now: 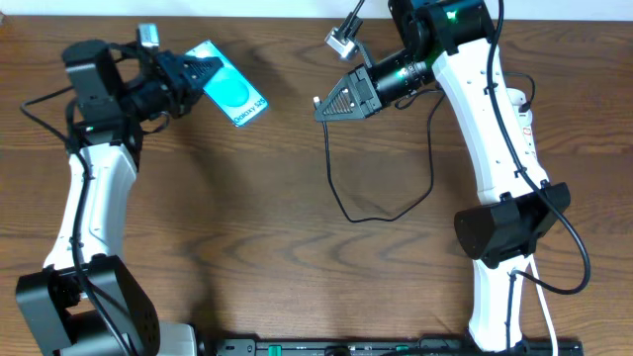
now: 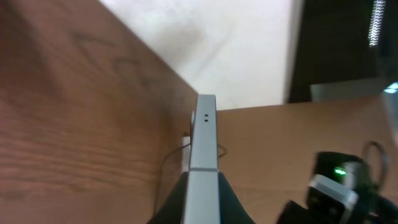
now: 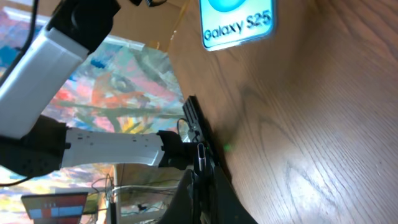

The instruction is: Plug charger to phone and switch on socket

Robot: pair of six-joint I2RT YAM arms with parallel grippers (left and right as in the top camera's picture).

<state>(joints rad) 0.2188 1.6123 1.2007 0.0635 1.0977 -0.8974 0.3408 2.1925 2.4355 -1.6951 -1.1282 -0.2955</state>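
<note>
The phone [image 1: 235, 93], teal screen up with a white band at one end, is lifted at the back left, and my left gripper [image 1: 203, 74] is shut on its left end. In the left wrist view the phone [image 2: 204, 140] shows edge-on between the jaws of my left gripper [image 2: 203, 202]. My right gripper [image 1: 319, 107] is shut on the charger's plug end, a gap away to the right of the phone. The charger cable [image 1: 341, 203] loops down over the table. In the right wrist view the plug tip [image 3: 199, 154] sticks out of my right gripper [image 3: 202, 183] toward the phone [image 3: 239, 25]. The socket [image 1: 521, 111] lies at the far right, mostly hidden by my right arm.
The wooden table [image 1: 247, 227] carries only the cable loop in its middle. The right arm's body [image 1: 495, 148] crosses the right side. Arm bases and a black rail [image 1: 326, 346] line the front edge.
</note>
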